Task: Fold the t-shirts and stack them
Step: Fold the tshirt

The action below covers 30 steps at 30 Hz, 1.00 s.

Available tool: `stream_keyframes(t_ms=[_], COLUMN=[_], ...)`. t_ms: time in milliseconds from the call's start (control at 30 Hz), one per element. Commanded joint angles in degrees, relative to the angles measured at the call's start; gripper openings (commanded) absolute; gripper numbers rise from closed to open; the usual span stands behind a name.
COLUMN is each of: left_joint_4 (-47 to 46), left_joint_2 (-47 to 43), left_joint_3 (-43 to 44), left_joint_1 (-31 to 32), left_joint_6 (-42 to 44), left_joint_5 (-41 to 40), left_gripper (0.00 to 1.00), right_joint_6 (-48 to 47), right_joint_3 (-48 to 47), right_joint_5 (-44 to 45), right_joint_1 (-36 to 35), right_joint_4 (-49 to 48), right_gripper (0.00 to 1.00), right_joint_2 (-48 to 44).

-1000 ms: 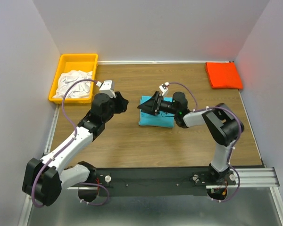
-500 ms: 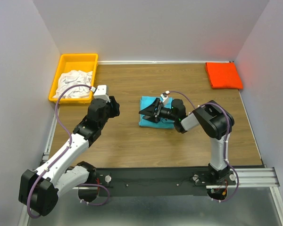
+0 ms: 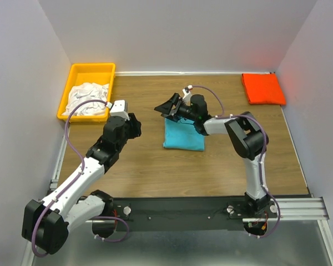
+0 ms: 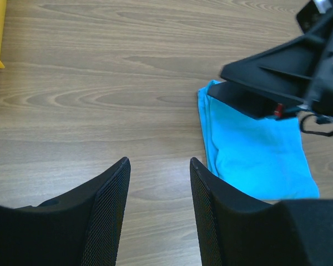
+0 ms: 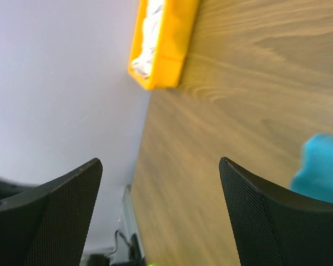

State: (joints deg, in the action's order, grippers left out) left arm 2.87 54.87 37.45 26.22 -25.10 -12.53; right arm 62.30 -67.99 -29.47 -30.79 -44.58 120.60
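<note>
folded blue shirt (image 3: 183, 136) lies at the middle of the surface (image 3: 139, 166), orange shirt (image 3: 263, 88) far right. right hand (image 3: 166, 104) hangs wide open above the blue one's far corner; left hand (image 4: 159, 166) half open, empty. pinch all layers, carry it level.

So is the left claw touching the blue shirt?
Apart. The top view shows bare wood between the left gripper and the turquoise shirt.
</note>
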Motion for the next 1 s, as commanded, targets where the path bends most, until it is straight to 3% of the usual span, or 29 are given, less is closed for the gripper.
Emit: stream_keyframes(t_ms=[0,267,433,500,533,633,700,900,967], left_joint_4=[0.3,0.2,-0.9,-1.5,-1.2,-0.7,-1.3,-4.5,-5.4], left_joint_2=[-0.5,-1.4,-0.4,0.5,1.5,3.7,5.1,12.4,14.6], left_joint_3=[-0.8,-1.1,-0.9,-0.3,0.6,2.0,2.3,2.7,3.9], left_joint_1=[-0.1,4.6,5.9,6.2,6.2,7.5,9.7,15.1,16.1], left_joint_6=[-1.3,-0.3,1.9,3.0,3.3,3.0,2.6,0.8,0.2], left_joint_5=[1.3,0.8,1.2,1.0,1.3,1.2,0.6,-1.8,-0.7], left_gripper=[0.55,0.56,0.63,0.64,0.64,0.64,0.64,0.64,0.64], right_joint_6=[-0.6,-0.5,-6.9,-11.8,-13.3,-14.6,-15.2,-14.0,-11.7], right_joint_3=[-5.2,-14.8,-15.4,-15.3,-13.3,-6.0,1.3,22.8,28.4], right_joint_5=[6.3,7.3,4.3,5.5,6.1,6.5,2.3,-15.6,-16.9], right_joint_1=[0.5,0.5,0.7,1.6,2.6,5.7,7.4,9.4,9.6], right_joint_4=[5.5,8.7,15.6,24.7,29.1,29.5,29.2,15.1,6.9], right_gripper=[0.92,0.92,0.92,0.93,0.93,0.95,0.95,0.95,0.95], right_joint_2=[9.0,17.7,10.6,4.8,0.0,-9.8,-13.6,-20.9,-21.5])
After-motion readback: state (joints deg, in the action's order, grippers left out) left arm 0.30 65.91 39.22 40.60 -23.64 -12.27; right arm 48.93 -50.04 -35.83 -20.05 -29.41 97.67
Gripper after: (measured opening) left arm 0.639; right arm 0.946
